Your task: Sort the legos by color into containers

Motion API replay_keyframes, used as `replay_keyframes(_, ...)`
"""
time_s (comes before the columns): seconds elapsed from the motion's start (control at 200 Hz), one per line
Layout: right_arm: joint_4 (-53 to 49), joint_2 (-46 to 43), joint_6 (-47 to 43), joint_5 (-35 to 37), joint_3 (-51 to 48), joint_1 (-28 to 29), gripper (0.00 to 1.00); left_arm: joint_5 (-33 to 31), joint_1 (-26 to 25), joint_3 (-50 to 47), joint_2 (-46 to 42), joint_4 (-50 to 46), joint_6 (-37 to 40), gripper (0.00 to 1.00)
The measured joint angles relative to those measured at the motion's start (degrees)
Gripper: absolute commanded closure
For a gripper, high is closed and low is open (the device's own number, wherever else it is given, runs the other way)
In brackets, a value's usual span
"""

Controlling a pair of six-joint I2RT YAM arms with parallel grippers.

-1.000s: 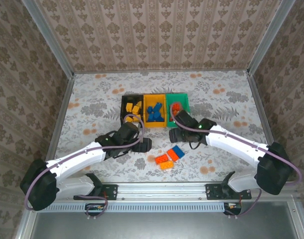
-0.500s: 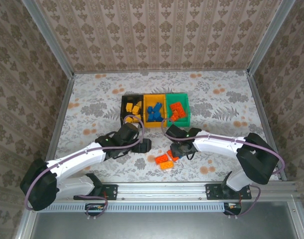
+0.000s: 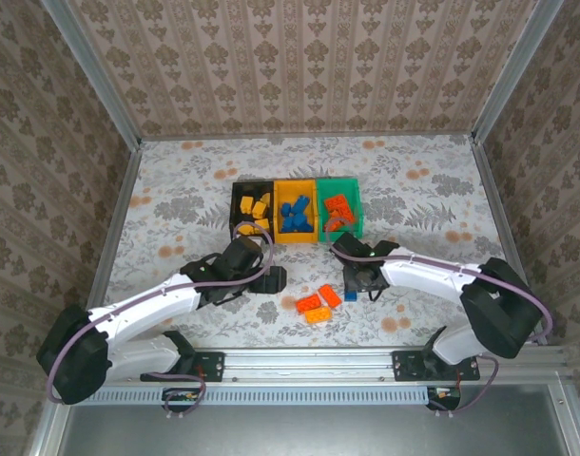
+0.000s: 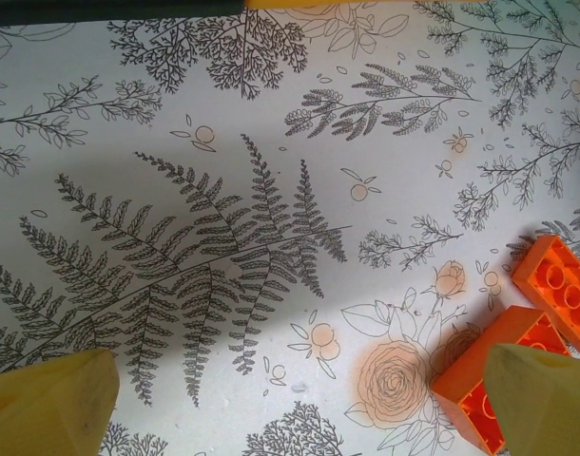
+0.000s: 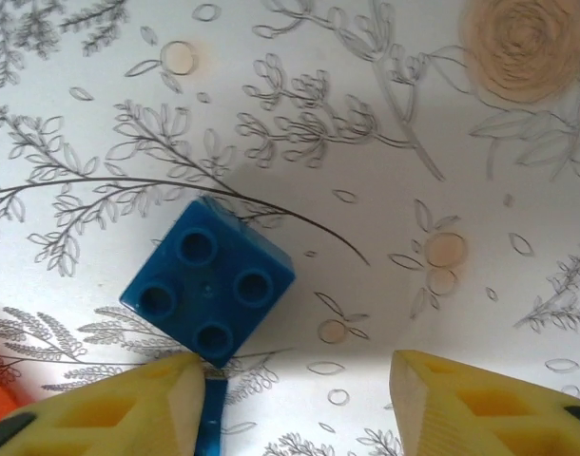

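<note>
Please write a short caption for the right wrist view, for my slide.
Open right gripper poised close to a blue square four-stud plastic brick lying on the floral-printed table.

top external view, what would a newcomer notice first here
Three open plastic bins stand in a row mid-table: the black bin holds yellow-orange bricks, the yellow-orange bin blue ones, the green bin red-orange ones. In front of them, loose red-orange studded bricks lie on the floral tabletop, and a square blue brick sits close to the open right gripper.
</note>
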Motion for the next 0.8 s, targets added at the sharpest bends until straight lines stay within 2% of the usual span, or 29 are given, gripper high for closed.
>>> replay_keyframes(0.165,1.4,-1.6,0.2,-1.6,0.8,0.0,0.23,0.0,0.4,0.0,0.0,0.7,0.0,0.0)
replay_keyframes(0.39,2.6,7.7,2.6,-1.3,4.7,-0.9,0.27,0.2,0.6,-0.4,-0.7,0.7,0.0,0.0)
replay_keyframes(0.8,4.9,9.6,4.5,-1.5,3.5,-3.7,0.53,0.4,1.8,-2.4,-3.0,0.7,-0.1,0.0)
